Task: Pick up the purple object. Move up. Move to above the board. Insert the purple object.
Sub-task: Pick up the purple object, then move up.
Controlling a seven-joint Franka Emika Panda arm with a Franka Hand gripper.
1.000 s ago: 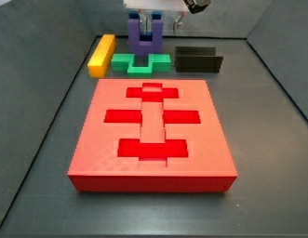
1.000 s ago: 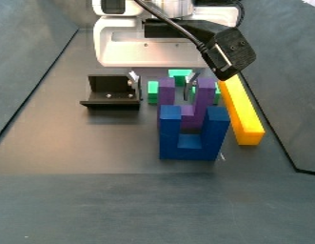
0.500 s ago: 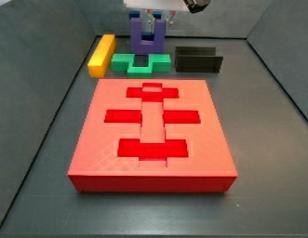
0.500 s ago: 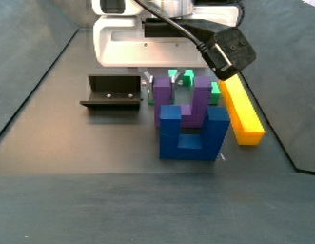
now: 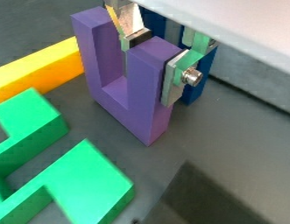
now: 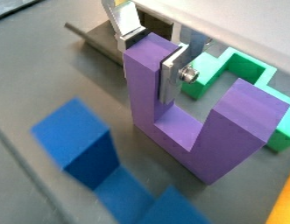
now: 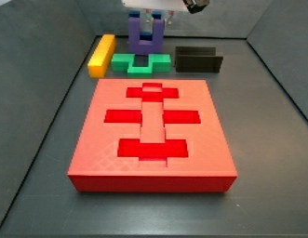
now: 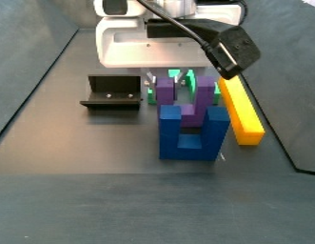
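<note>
The purple object [image 7: 146, 42] is a U-shaped block standing just behind the green piece at the far end of the floor. The gripper [image 7: 146, 28] is shut on one of its prongs. In both wrist views the silver fingers [image 5: 180, 73] [image 6: 172, 73] clamp that prong from both sides of the purple object [image 5: 121, 83] [image 6: 203, 129], with the gripper [image 5: 153, 51] [image 6: 150, 51] above it. In a side view the purple object [image 8: 195, 105] sits behind the blue block, held by the gripper [image 8: 164, 83]. The red board [image 7: 153, 130] lies nearer, with bright red cutouts.
A green piece [image 7: 139, 64] [image 5: 42, 166] lies beside the purple object. A yellow bar [image 7: 102, 53] [image 8: 240, 110] lies beside it. The dark fixture [image 7: 198, 60] [image 8: 110, 92] stands on the other side. A blue U-shaped block [image 8: 189, 133] [image 6: 98, 164] stands close by.
The gripper has closed on the purple object, which is still on the floor. Nothing else has moved.
</note>
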